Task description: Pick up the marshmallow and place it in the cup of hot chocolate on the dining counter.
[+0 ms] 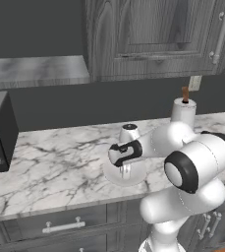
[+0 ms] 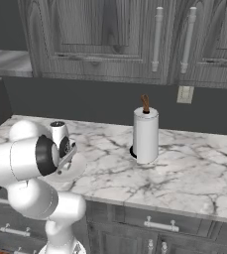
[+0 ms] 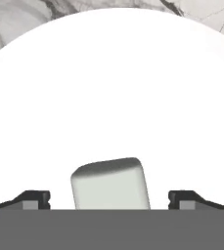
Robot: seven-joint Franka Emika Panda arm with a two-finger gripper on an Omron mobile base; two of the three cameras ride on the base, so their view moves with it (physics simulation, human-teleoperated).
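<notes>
Marshmallow (image 3: 111, 184) sits between spread jaws; bare plate (image 3: 113, 88) all around.

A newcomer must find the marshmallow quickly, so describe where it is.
Start at the marble worktop below the grey cabinets, left of the upright paper towel roll. A round white plate lies there under the robot's hand. The marshmallow is the small soft squarish white block on it, between the open jaws.

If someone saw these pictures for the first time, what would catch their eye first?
Probably the white arm bent low over the round plate on the marble worktop. In the hand view, the marshmallow sits on that plate between the open gripper tips. A paper towel roll stands upright to the right.
</notes>
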